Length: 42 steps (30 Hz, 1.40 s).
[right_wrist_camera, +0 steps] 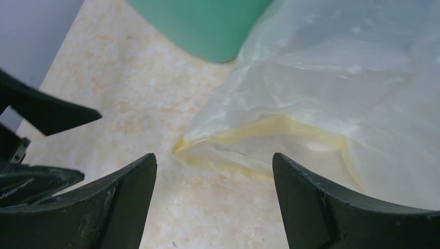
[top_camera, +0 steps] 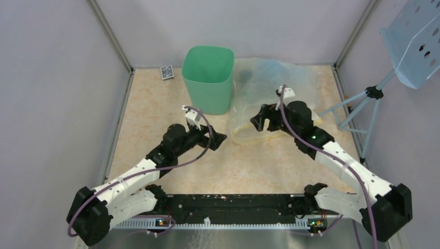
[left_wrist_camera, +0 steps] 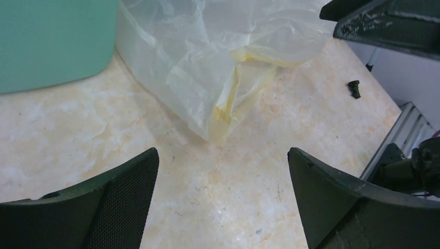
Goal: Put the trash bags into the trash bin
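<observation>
Top view: tan table. The green bin stands upright at upper centre, with a clear yellowish bag lying against its right side.

Top view only: small patterned box, upper left.

Left wrist view only: small black piece, right.

Both arms reach inward. The left gripper has its jaws spread wide and empty. The right gripper has its jaws apart and empty, just short of the bag's yellow edge.

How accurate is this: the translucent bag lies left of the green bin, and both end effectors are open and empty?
One error: the translucent bag lies right of the green bin, as the top external view shows. The left end effector and right end effector are indeed open and empty.
</observation>
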Available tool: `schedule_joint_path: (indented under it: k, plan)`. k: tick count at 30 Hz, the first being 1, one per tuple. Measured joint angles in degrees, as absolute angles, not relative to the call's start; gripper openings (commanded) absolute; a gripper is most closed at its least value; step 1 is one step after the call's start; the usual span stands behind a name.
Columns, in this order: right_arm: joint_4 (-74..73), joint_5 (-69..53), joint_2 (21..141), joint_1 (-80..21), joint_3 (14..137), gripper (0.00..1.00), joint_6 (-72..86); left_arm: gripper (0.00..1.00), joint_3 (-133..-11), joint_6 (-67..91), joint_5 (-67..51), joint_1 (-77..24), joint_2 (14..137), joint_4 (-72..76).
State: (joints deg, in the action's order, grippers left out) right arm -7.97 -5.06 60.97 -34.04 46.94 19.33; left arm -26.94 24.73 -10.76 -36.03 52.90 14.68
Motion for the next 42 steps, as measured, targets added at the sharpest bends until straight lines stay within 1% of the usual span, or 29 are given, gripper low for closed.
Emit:
schedule_joint_path:
  k: [6, 7, 8, 9, 10, 12, 14, 16, 17, 19, 20, 21, 26, 31, 35, 37, 38, 40, 41, 42]
  plan:
    - [-13.1, 2.2, 52.0, -23.6, 41.9, 0.76, 30.1, 0.99, -35.4, 16.2, -0.6, -45.2, 58.9, 11.4]
    - [-13.9, 3.2, 51.3, -22.5, 41.5, 0.73, 31.7, 0.99, -37.0, 14.6, 0.9, -46.9, 60.1, 11.2]
    - [-15.0, 4.2, 50.8, -21.1, 40.9, 0.68, 33.8, 0.99, -39.0, 12.4, 3.0, -48.9, 61.8, 10.8]
    - [-16.2, 5.2, 50.6, -20.0, 40.5, 0.66, 36.0, 0.99, -41.5, 9.8, 4.9, -51.0, 63.8, 10.4]
    - [-16.9, 5.7, 50.6, -19.4, 40.3, 0.64, 37.2, 0.99, -43.3, 7.7, 6.1, -52.4, 65.6, 10.1]
    - [-19.2, 7.4, 50.7, -18.0, 39.7, 0.63, 41.2, 0.99, -46.9, 3.0, 7.9, -55.0, 69.2, 8.9]
    - [-21.8, 9.4, 50.7, -17.0, 39.1, 0.64, 45.3, 0.99, -50.7, -1.5, 8.5, -56.4, 73.3, 7.6]
    - [-23.2, 10.4, 50.6, -16.8, 38.2, 0.68, 47.9, 0.99, -53.2, -4.8, 9.1, -56.7, 77.0, 6.6]
    - [-23.7, 10.8, 50.4, -16.8, 37.7, 0.71, 49.3, 0.99, -54.3, -6.3, 9.7, -56.7, 78.8, 5.8]
    - [-24.1, 11.6, 49.4, -16.8, 36.0, 0.83, 51.5, 0.99, -56.3, -8.7, 10.3, -56.6, 82.1, 4.6]
    - [-24.3, 12.2, 48.6, -16.8, 35.1, 0.86, 52.8, 0.99, -57.7, -10.0, 10.6, -56.6, 83.9, 3.3]
    - [-24.7, 12.8, 48.0, -16.8, 34.4, 0.87, 53.7, 0.99, -59.8, -11.3, 10.9, -56.6, 86.1, 1.7]
    - [-26.6, 15.7, 47.7, -16.3, 33.7, 0.88, 59.1, 0.99, -69.7, -15.7, 12.1, -56.6, 95.9, -4.8]
    - [-25.8, 17.0, 47.7, -14.7, 33.2, 0.85, 62.5, 0.99, -77.1, -17.7, 14.2, -56.4, 102.9, -10.9]
    - [-24.0, 17.4, 47.5, -14.3, 31.1, 0.84, 63.5, 0.96, -80.6, -18.3, 15.7, -56.2, 107.0, -13.8]
    - [-23.6, 17.4, 47.8, -14.3, 30.7, 0.84, 63.7, 0.89, -81.8, -18.5, 16.2, -55.9, 108.6, -15.0]
    - [-23.3, 17.4, 48.1, -14.3, 30.7, 0.84, 63.7, 0.78, -82.4, -18.7, 16.5, -55.8, 109.5, -15.4]
    - [-22.5, 17.3, 48.4, -14.3, 30.7, 0.83, 63.2, 0.51, -83.7, -19.0, 17.3, -55.4, 111.4, -16.0]
    - [-22.2, 17.3, 48.4, -14.3, 30.7, 0.82, 62.8, 0.22, -84.4, -19.0, 17.7, -55.2, 112.5, -16.6]
    - [-21.8, 17.2, 48.3, -14.3, 30.7, 0.81, 62.0, 0.04, -85.4, -19.2, 18.3, -55.0, 113.7, -17.3]
